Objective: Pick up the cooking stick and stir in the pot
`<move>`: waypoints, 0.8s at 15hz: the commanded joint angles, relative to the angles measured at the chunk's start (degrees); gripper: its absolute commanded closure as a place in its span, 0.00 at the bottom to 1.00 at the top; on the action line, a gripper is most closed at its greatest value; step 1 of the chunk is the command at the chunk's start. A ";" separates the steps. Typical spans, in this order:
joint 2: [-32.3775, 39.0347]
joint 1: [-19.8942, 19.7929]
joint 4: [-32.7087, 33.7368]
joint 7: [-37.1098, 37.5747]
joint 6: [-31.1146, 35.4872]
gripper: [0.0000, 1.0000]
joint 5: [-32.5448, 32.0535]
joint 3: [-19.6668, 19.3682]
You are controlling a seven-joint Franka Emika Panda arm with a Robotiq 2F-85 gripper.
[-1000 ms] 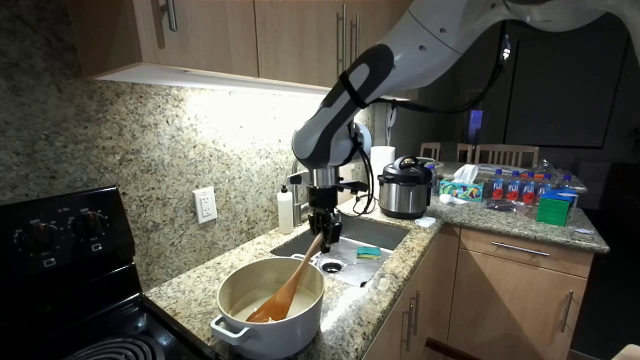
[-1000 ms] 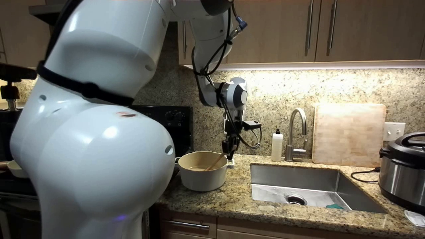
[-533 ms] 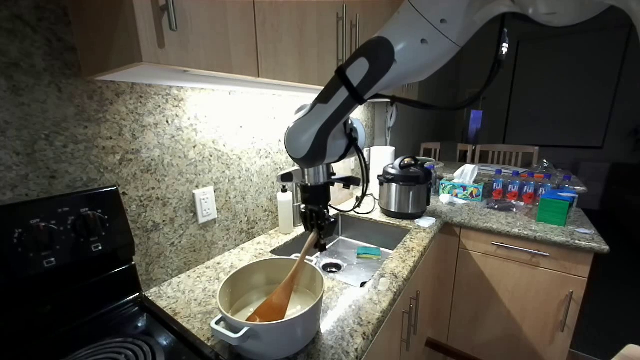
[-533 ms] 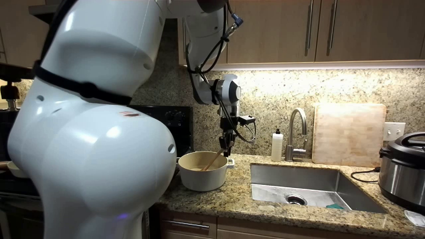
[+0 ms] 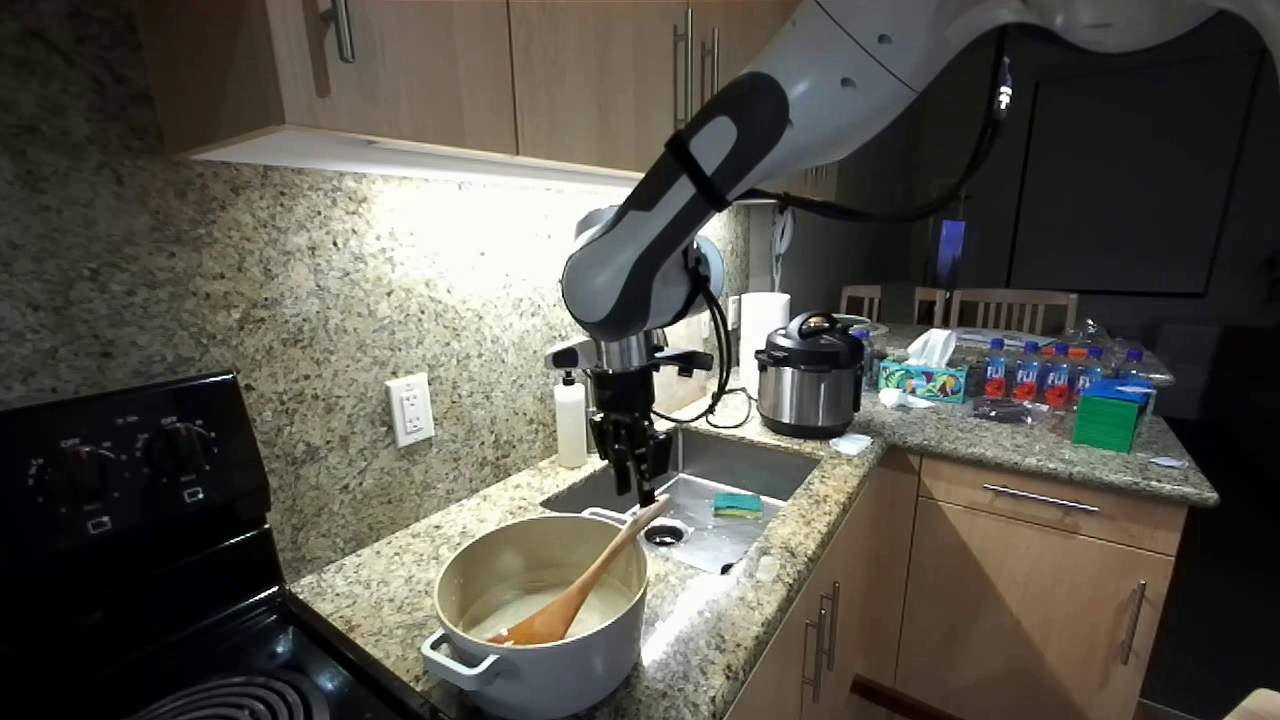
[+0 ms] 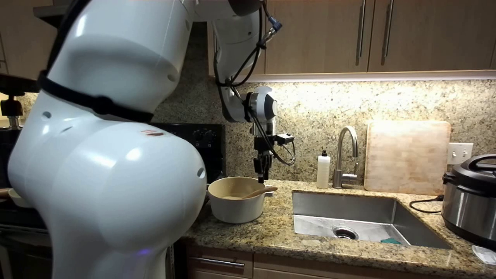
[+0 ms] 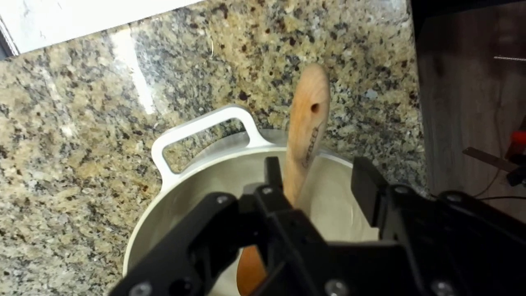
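One cooking stick [image 7: 302,139]: wood, light brown, unheld. Broad blade down inside the pot [image 6: 237,211]; shaft slanting up over the rim and jutting past it toward the sink [image 6: 343,207], just beside a side handle [image 7: 197,127] of the pot. Small hole and lettering near the shaft's end.

One hand [image 6: 263,178]: black, the only one present, jaws parted, nothing gripped. Governing relation: the stick lies below the hand, not touching it, with a gap showing in an exterior view. Long axis: from under the hand outward, the shaft's end reaching past the jaw tips. In the wrist view the shaft passes close to one jaw rather than midway between the two. Judgement: either the stir is done or a grip is due, which of these cannot be told; a grip would call for the hand to go down and sideways, until the shaft stands between the jaws. Pressing on the overhanging end might lever the blade up.

Containers. Pot: round, pale, on the speckled table [image 6: 283,232]; holds the blade; liquid on its pale bottom possible, not certain. Sink: steel; holds one green-and-yellow sponge [image 5: 737,504]. One cooker [image 5: 808,395]: lidded, contents hidden. One pump bottle [image 5: 571,425], behind the sink. One tissue box [image 5: 922,381], near several capped bottles [image 5: 1027,375].
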 commanded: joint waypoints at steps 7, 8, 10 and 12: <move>1.42 -1.39 0.11 -1.38 -2.03 0.01 1.03 -0.01; 2.31 -1.76 0.51 -2.18 -1.27 0.00 1.73 0.19; 3.20 -2.11 0.76 -2.07 -0.25 0.00 2.33 0.32; 4.28 -2.11 1.91 -1.44 -0.96 0.07 2.17 0.20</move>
